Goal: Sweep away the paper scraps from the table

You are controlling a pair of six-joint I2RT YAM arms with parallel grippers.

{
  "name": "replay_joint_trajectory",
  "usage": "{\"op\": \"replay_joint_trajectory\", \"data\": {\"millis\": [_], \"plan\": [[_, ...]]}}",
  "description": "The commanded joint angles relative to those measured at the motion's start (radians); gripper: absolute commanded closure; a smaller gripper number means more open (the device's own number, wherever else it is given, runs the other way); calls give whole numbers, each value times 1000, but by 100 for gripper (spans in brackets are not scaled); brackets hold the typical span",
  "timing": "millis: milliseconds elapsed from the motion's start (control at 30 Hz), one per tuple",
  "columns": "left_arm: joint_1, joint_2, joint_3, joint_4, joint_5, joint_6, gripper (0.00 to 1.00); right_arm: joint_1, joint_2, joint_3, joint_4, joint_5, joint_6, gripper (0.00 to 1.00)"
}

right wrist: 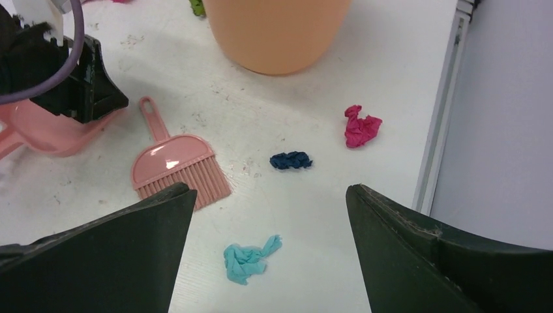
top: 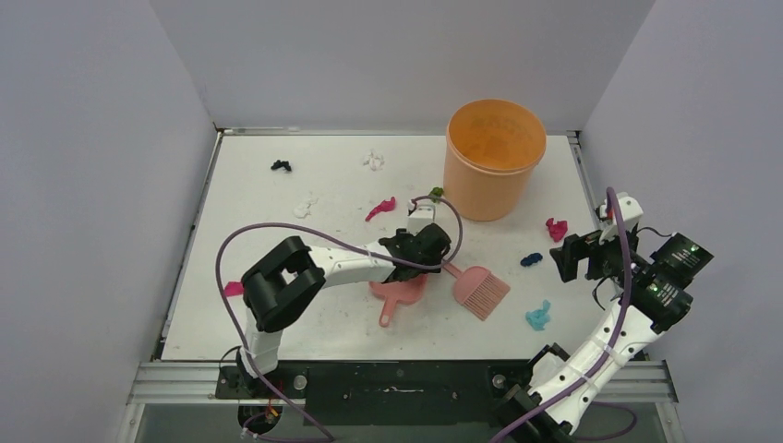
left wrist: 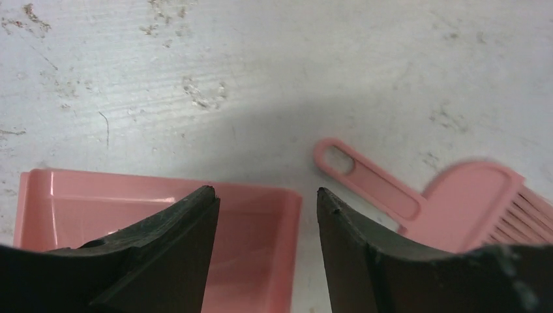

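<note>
Paper scraps lie scattered on the white table (top: 305, 323): black (top: 281, 166), white (top: 373, 161), magenta (top: 379, 209), green (top: 436, 194), magenta (top: 556, 229), dark blue (top: 531, 260), light blue (top: 538, 317). My left gripper (top: 408, 266) is open and empty. It hovers over the right edge of the pink dustpan (left wrist: 85, 208), whose side wall lies between the jaws. My right gripper (right wrist: 270, 195) is open and empty above the table's right side. The light blue scrap (right wrist: 248, 259) shows between its fingers, with the dark blue (right wrist: 291, 160) and magenta (right wrist: 360, 128) scraps beyond.
A pink hand brush (top: 480, 291) lies just right of the dustpan (top: 399, 293), and also shows in the left wrist view (left wrist: 456, 202). An orange bucket (top: 494, 157) stands at the back right. Another magenta scrap (top: 233, 289) lies at the left edge. Grey walls enclose the table.
</note>
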Motion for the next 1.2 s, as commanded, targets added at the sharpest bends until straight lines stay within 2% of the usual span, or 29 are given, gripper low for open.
{"op": "replay_joint_trajectory", "data": {"millis": [0, 133, 267, 333, 367, 433, 500, 633, 733, 833, 867, 933, 1033, 1167], "plan": [[-19, -191, 3, 98, 87, 112, 45, -4, 6, -9, -139, -164, -365, 9], [-12, -310, 46, -35, 85, 217, 43, 0, 45, -5, -175, -146, -454, 6], [29, -442, -7, -123, 103, 248, 40, 11, 106, 4, -213, -116, -527, 7], [86, -526, -78, -117, 207, 223, 40, 49, 135, -10, -153, -91, -472, 9], [115, -566, -122, -97, 259, 216, 40, 81, 146, -21, -77, -61, -381, 10], [165, -643, -209, -76, 320, 225, 40, 189, 162, -51, 98, 51, -140, 13], [199, -716, -266, -65, 337, 271, 39, 318, 170, -85, 234, 201, 1, 15], [227, -857, -351, -19, 364, 343, 28, 601, 185, -143, 344, 437, 123, 12], [234, -954, -403, 49, 389, 363, 17, 940, 235, -197, 378, 652, 192, 12], [266, -1002, -400, 22, 417, 398, 15, 1213, 278, -268, 481, 815, 243, 15], [284, -1007, -394, -3, 440, 423, 15, 1256, 299, -272, 495, 812, 242, 16], [321, -1010, -408, -36, 459, 455, 18, 1268, 371, -259, 510, 772, 228, 20], [365, -1025, -507, 18, 487, 411, 24, 1301, 439, -261, 568, 780, 210, 27], [408, -974, -493, 25, 594, 405, 28, 1343, 509, -291, 675, 822, 220, 31]]}}
